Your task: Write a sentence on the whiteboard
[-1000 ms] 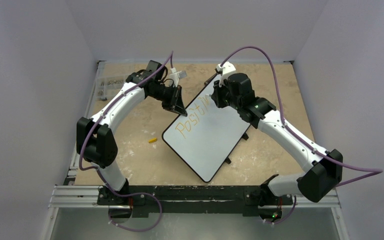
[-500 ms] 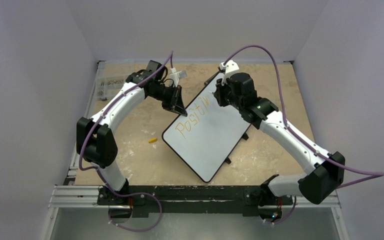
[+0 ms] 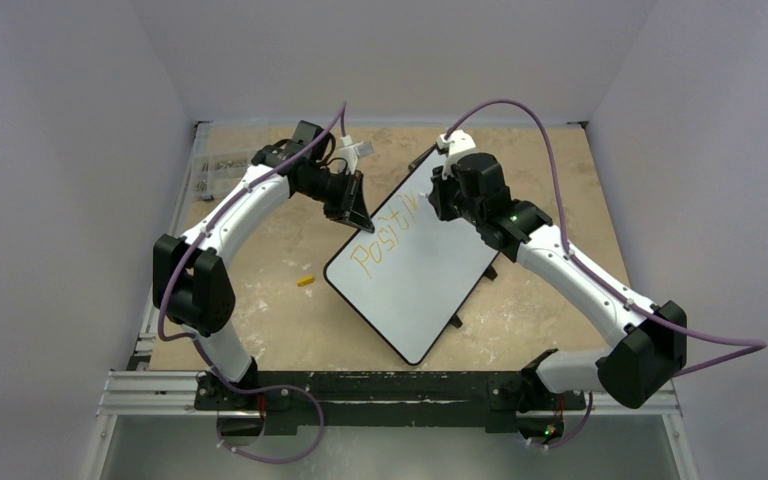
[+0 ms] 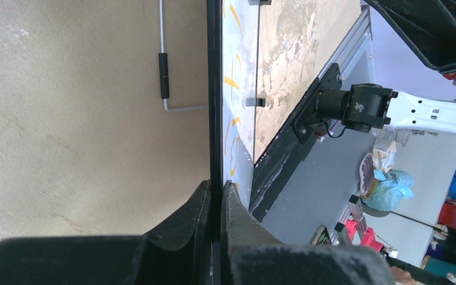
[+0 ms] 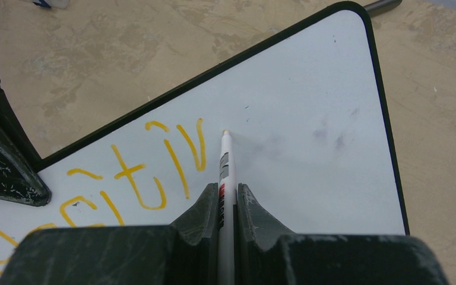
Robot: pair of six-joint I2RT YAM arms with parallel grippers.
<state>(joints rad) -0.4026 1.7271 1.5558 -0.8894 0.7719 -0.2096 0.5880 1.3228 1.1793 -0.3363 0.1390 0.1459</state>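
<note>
At mid-table the board (image 3: 415, 270) lies cornerwise, one corner toward the arm bases and one toward the far wall. Its white face is up, and two black feet (image 3: 457, 322) stick out along its right edge. One line of orange lettering (image 3: 385, 232) runs along its far-left end and reads about "Positiv".

The left gripper (image 4: 215, 191) is clamped on the board's black frame at the far-left edge, one finger on each side of the rim. The right gripper (image 5: 226, 193) is closed on a white marker (image 5: 224, 169). The marker's tip sits at the board's face just right of the last stroke, though actual contact cannot be made out.

From above, the right wrist and gripper (image 3: 440, 195) are just right of the end of the written line. In the right wrist view the left gripper's dark finger (image 5: 0, 148) stands at the board's edge beside the first letters.

A small yellow bit (image 3: 305, 281) lies on the tan table (image 3: 260, 320), left of the board and apart from it. A thin rod (image 3: 422, 158) lies by the board's far corner. The left wrist view shows a bent metal rod with a black sleeve (image 4: 164, 74) on the table beside the frame.

At the table's far-left corner sits a clear packet (image 3: 218, 166) holding small dark pieces, too small to tell what they are.
</note>
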